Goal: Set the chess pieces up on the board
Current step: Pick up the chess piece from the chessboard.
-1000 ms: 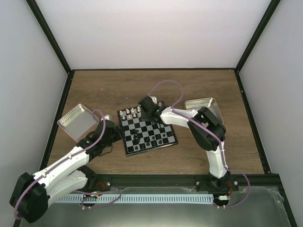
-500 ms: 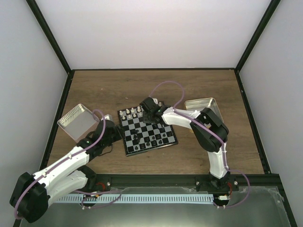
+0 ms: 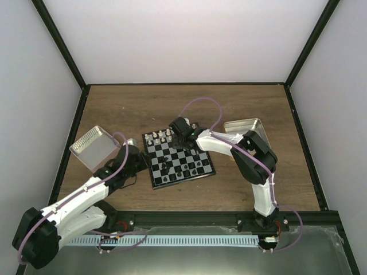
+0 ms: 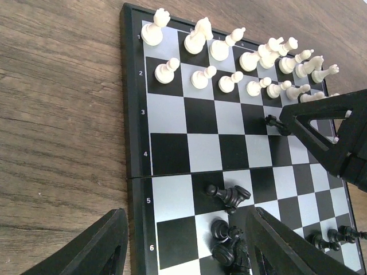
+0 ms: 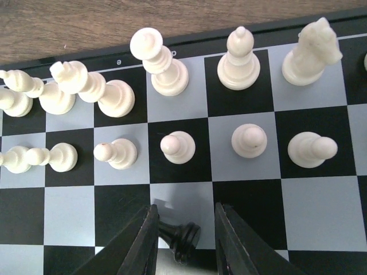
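Note:
The board (image 3: 182, 179) lies mid-table, tilted, with white pieces (image 3: 159, 136) lined up along its far-left side. Black chess pieces (image 3: 189, 166) are scattered over the near half. My right gripper (image 5: 184, 240) is down on the board just below the white pawns (image 5: 178, 146). Its jaws are open and straddle a black pawn (image 5: 182, 238) lying on its side; one finger touches the pawn's head, the other stands apart from it. My left gripper (image 4: 189, 246) hangs open over the board's left edge (image 4: 136, 189), with fallen black pieces (image 4: 229, 196) between its fingers.
A metal tin (image 3: 92, 146) sits left of the board, beside my left arm. A second tin (image 3: 249, 127) lies to the right, behind my right arm. The right gripper's fingers (image 4: 321, 126) show in the left wrist view beside the white pawn row.
My right gripper has shifted slightly right over the board and its jaws have narrowed around the fallen black pawn. The left arm has not moved.

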{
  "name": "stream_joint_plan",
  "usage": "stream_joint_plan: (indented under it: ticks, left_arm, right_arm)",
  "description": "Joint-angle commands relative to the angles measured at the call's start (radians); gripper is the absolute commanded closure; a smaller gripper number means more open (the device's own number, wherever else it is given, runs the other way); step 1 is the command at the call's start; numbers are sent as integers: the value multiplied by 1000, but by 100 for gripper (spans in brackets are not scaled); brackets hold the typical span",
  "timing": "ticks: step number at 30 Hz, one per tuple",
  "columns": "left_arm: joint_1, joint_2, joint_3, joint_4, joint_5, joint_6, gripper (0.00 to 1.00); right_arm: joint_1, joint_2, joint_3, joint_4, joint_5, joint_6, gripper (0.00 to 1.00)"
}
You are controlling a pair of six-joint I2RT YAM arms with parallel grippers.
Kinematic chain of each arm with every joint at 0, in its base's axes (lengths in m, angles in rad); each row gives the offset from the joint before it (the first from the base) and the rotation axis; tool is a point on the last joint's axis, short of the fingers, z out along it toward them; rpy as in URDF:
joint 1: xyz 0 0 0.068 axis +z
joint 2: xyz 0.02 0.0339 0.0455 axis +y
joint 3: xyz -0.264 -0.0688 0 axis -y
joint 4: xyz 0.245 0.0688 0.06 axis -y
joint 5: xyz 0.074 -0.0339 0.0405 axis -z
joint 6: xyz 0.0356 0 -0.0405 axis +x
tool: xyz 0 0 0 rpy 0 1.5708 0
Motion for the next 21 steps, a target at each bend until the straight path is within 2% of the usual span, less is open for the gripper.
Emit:
stream_joint_plan:
  ticks: [1, 6, 10, 21]
  left_arm:
    - [6, 7, -5, 21, 10, 8, 42]
    - [6, 4, -6, 19, 15, 7, 42]
    - [6, -1, -6, 21, 14, 6, 42]
    - [6, -2, -6, 18, 17, 7, 42]
  right_arm:
    - [6, 3, 31, 10, -20, -18, 72]
    - [6, -30, -15, 26, -84, -95, 72]
    - [6, -59, -66, 77, -158, -217, 69]
    - [6, -42, -51, 55, -176, -423, 65]
